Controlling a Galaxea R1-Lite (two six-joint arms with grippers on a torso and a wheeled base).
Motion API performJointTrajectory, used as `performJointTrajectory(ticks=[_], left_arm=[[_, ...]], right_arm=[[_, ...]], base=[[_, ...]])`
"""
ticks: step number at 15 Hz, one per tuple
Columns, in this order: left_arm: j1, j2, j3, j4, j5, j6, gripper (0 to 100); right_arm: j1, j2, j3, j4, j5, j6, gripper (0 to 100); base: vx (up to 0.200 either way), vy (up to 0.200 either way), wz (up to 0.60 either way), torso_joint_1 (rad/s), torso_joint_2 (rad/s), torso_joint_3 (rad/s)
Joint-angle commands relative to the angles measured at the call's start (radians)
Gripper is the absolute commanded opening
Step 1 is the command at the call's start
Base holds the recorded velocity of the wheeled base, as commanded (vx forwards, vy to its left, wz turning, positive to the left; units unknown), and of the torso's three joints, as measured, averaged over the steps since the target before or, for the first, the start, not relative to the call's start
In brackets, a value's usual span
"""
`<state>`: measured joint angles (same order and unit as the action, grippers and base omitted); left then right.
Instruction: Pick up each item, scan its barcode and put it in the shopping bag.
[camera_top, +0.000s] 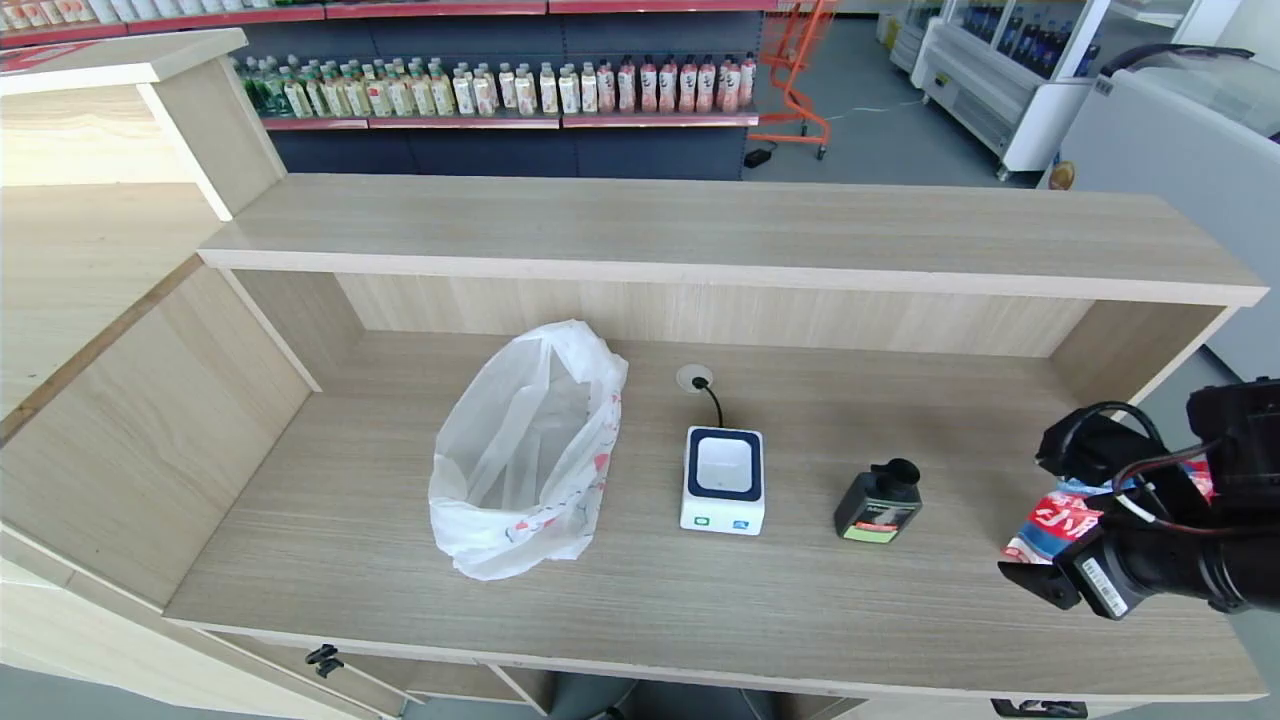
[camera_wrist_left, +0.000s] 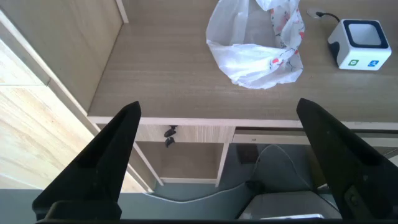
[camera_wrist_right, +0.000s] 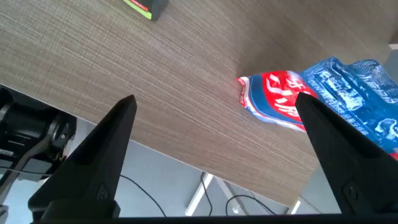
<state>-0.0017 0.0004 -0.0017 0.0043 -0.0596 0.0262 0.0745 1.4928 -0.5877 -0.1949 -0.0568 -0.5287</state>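
The wooden surface (camera_top: 700, 590) carries four things in a row. Toward the left lies the white shopping bag (camera_top: 525, 450), its mouth open and its plastic printed with small red marks. Just beside it on the right sits the scanner (camera_top: 723, 478), a white box with a dark-framed window on top, a small green square and a small blue square on its front face, and a black cable running to a port behind it. Further right stands a dark bottle (camera_top: 878, 503) with a black cap; its label has a red strip over a green band, the print too small to read. At the far right lies a snack packet (camera_top: 1055, 520), red and blue with white characters on the red, partly hidden by the right arm.

The right gripper (camera_wrist_right: 216, 99) hangs over the near right part of the surface, jaws released and spread wide, grasping nothing, with the packet beside one finger. The left gripper (camera_wrist_left: 219, 104) hangs before the near edge, left of the bag, jaws likewise spread and empty.
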Motion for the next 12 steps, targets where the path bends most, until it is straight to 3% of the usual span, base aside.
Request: performJointTrajectory(ticks=[1,4,12], left_arm=[[0.0,0.0,0.0,0.0,0.0,0.0,100],[0.0,0.0,0.0,0.0,0.0,0.0,100],[0.0,0.0,0.002,0.0,0.0,0.0,100]], right_arm=[[0.002,0.126,-0.006,-0.074,0.012,-0.033,100],[0.002,0.221,-0.032,-0.181,0.08,-0.059,100],[0.047,0.406,-0.118,-0.296,0.178,-0.076,100]], base=[[0.0,0.0,0.0,0.0,0.0,0.0],[0.0,0.0,0.0,0.0,0.0,0.0],[0.0,0.0,0.0,0.0,0.0,0.0]])
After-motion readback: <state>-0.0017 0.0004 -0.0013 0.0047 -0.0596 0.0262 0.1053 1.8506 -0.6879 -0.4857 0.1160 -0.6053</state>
